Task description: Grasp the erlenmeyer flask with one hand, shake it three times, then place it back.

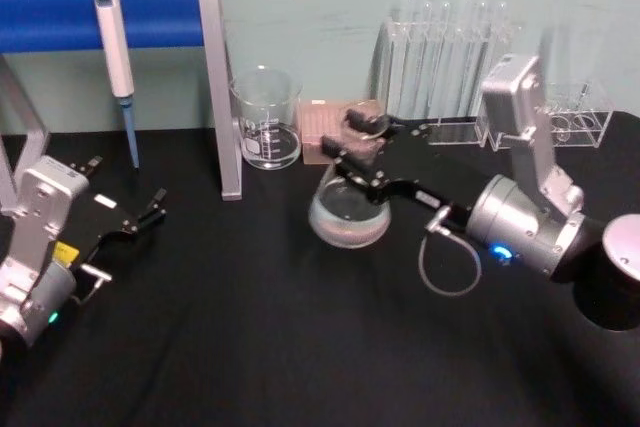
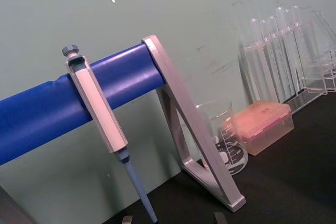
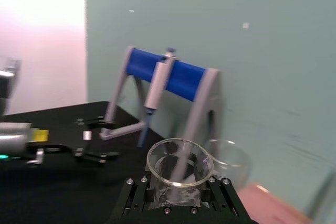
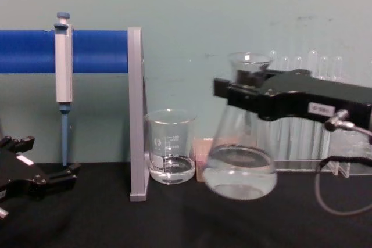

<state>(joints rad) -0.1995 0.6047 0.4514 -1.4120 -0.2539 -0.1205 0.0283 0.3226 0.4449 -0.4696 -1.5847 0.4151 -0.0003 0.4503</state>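
Right end effector [image 4: 241, 92] round near-upright erlenmeyer flask [image 4: 239, 172] (rim up)

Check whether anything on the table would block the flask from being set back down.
Nothing visible does. The right claw holds the flask by its neck, tilted, over bare black table. The beaker stands apart to its left, the pink box behind it. The left claw rests open far left.

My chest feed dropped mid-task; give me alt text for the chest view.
The right gripper clamps the neck of the erlenmeyer flask, holding it tilted over the table with clear liquid in its base. A beaker stands to its left by a blue-barred pipette stand; the left gripper rests open at the lower left.
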